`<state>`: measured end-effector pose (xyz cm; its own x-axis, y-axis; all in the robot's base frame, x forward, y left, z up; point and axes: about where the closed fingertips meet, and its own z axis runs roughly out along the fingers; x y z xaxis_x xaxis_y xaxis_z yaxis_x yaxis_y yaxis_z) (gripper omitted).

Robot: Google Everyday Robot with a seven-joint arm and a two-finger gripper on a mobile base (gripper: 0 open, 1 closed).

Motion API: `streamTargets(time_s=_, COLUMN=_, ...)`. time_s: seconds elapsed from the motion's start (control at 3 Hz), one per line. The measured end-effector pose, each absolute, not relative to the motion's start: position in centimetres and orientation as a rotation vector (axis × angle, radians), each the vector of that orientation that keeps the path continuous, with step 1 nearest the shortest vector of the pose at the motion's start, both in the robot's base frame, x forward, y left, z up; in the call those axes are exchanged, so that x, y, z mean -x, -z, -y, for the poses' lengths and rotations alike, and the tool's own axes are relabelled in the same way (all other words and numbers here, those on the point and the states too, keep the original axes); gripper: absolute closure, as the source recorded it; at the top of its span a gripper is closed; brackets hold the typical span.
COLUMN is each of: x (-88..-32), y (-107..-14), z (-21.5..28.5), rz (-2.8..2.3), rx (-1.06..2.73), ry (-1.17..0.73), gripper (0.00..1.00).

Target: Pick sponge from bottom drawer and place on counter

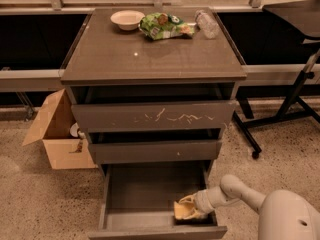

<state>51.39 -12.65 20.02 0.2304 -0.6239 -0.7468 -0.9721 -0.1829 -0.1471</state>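
Note:
The bottom drawer [135,189] is pulled open below two partly open drawers. The yellow sponge [182,211] is held in my gripper at the drawer's front right corner. My gripper [186,207] reaches into the drawer from the right, right at the sponge, with its fingers around it. The white arm [240,191] comes in from the lower right. The counter [150,51] is the glossy grey-brown top of the cabinet, above.
On the counter's far edge stand a white bowl [127,19], a green snack bag [162,26] and a clear plastic bottle [206,23]. An open cardboard box [57,131] sits on the floor at the left. A black side table's legs [285,109] stand at the right.

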Motion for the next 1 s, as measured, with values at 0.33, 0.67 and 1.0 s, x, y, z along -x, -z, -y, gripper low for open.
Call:
streamTargets(time_s=0.33, x=-50.8, y=-24.6, z=12.3, rz=-1.304, rx=1.913, ry=-0.825, gripper=1.00)
streamTargets(time_s=0.67, x=-50.8, y=-24.9, z=12.3, rz=-1.299, rx=1.914, ry=-0.826, gripper=1.00)
streamTargets(time_s=1.0, x=-50.9, y=-29.5, z=12.0, rz=-1.206, rx=1.930, ry=-0.844, gripper=1.00)
